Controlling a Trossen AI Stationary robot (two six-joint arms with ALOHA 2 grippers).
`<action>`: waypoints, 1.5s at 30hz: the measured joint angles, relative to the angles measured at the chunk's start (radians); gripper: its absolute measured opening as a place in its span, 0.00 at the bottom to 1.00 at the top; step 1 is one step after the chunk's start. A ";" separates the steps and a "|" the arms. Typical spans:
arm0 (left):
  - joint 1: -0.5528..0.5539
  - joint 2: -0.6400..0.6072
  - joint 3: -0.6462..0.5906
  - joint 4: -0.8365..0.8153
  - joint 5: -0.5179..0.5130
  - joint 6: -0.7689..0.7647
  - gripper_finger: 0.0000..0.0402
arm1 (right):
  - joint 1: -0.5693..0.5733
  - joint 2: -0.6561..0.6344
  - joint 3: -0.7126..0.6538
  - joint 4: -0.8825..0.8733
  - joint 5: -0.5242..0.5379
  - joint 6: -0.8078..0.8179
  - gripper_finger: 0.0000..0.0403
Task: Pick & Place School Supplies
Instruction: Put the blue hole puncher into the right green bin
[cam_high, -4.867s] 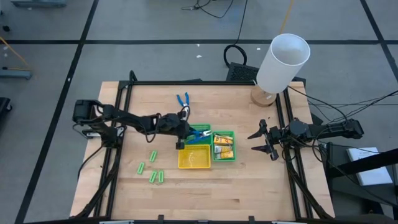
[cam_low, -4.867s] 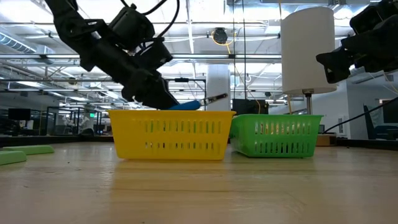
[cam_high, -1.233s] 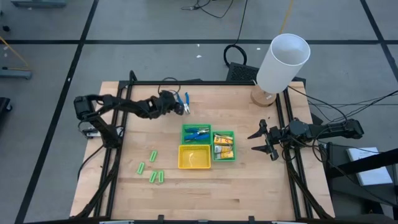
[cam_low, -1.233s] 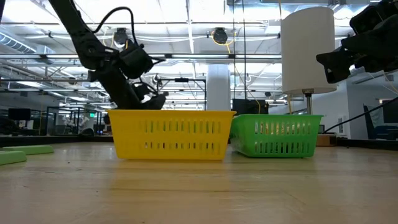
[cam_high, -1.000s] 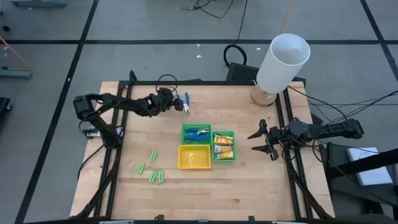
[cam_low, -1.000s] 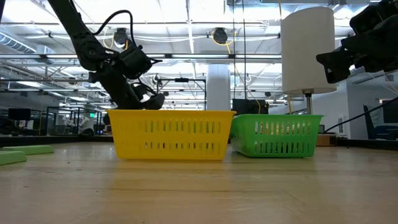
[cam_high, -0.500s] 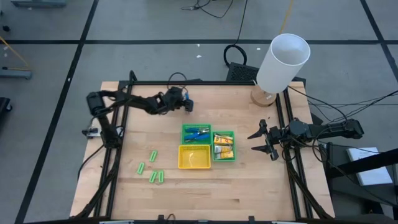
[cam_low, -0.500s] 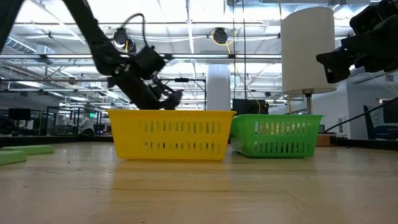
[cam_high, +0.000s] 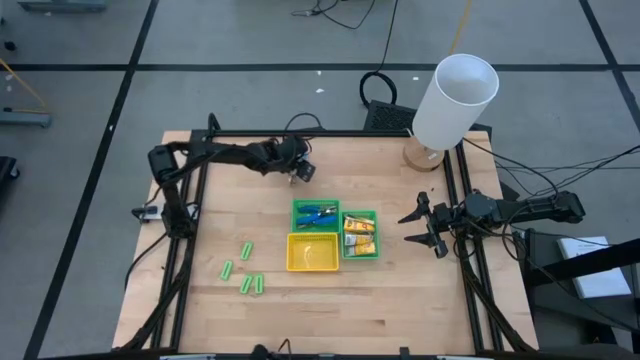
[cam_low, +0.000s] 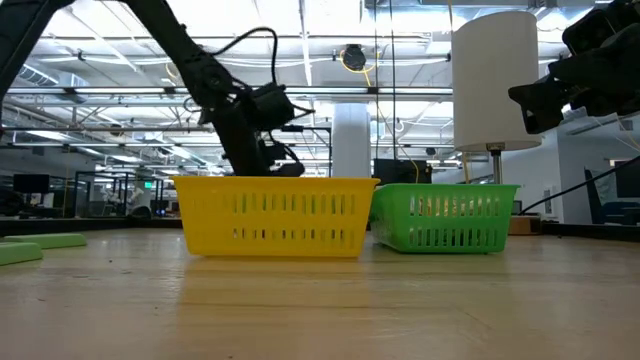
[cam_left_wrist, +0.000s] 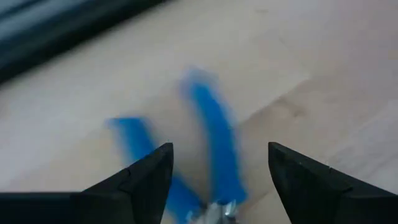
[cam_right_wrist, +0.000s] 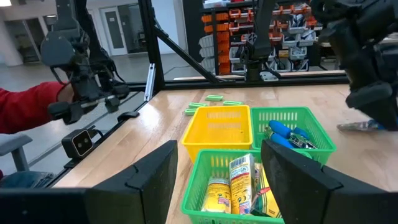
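Note:
A blue-handled plier-like tool (cam_left_wrist: 214, 140) lies on the wooden table near its far edge, both handles showing blurred in the left wrist view. My left gripper (cam_high: 303, 172) hangs open over it, slanting down, one finger on either side of the handles. The gripper hides the tool in the high view. Other blue-handled tools (cam_high: 320, 213) lie in a green tray (cam_high: 298, 206). Yellow-orange packets (cam_high: 358, 234) fill a second green tray (cam_high: 373, 214). Several light-green sticks (cam_high: 246, 272) lie on the table at the near left. My right gripper (cam_high: 408, 229) waits open at the right edge.
A yellow tray (cam_high: 311, 252) stands just nearer than the green ones. A big white cylinder (cam_high: 455, 100) stands at the far right corner. A black frame (cam_high: 205, 150) borders the table. A person's red sleeve (cam_right_wrist: 25, 106) shows beyond the table.
My left gripper has moved toward the table's far edge, rolled and tipped further down. It now stands over the blue-handled tool and covers it in the high view. The tool has stayed where it lay.

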 joint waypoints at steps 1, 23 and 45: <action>0.000 -0.017 0.008 -0.040 -0.027 0.000 0.64 | 0.000 0.000 0.000 0.000 0.000 0.000 0.56; -0.129 -0.051 0.013 -0.232 -0.035 -0.133 0.50 | 0.000 0.000 0.000 0.000 0.000 0.000 0.56; -0.135 0.016 0.012 -0.226 -0.061 -0.155 0.51 | 0.000 0.000 0.000 0.000 0.000 0.000 0.56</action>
